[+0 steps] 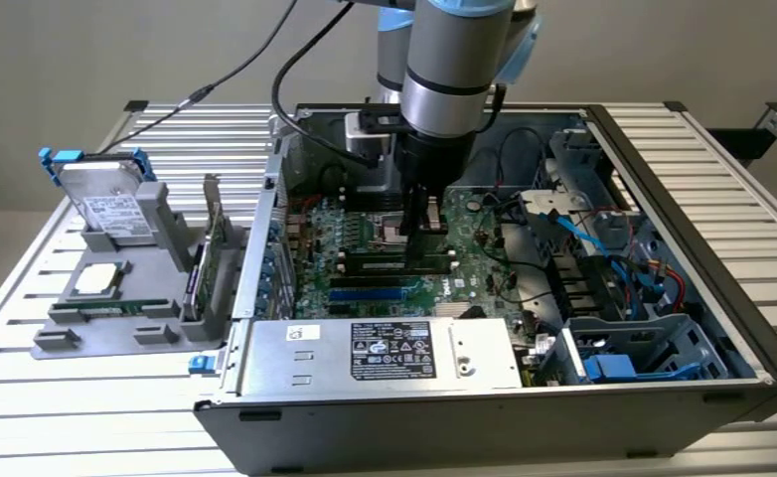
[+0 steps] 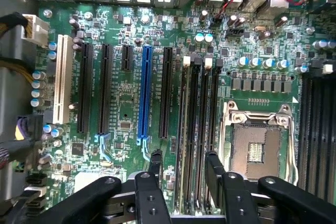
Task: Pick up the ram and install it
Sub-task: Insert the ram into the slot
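- Ram (image 2: pixel 184 124) standing edge-on in a black memory slot of the motherboard (image 2: pixel 123 114), near the open processor socket (image 2: pixel 257 148).
- Seen as a thin dark-green strip (chips not discernible).
- Gripper (image 2: pixel 184 157) above it, fingers (image 2: pixel 155 163) spread wide, one on either side.
- White label (image 1: pixel 391 350) on power supply (image 1: pixel 282 373); print too small to read.

Open gripper (image 2: pixel 184 157) over green motherboard (image 2: pixel 126 108), fingers (image 2: pixel 212 167) straddling black memory slots (image 2: pixel 202 103); 1 blue slot (image 2: pixel 145 93) and 1 CPU socket (image 2: pixel 255 148) flanking them.

Computer case (image 1: pixel 495 432) on desk (image 1: pixel 44 417) — motherboard (image 1: pixel 349 253) inside, pincer (image 2: pixel 184 157) above it, power supply (image 1: pixel 376 353) nearest the camera; parts stand (image 1: pixel 97 323) at exterior view's left.
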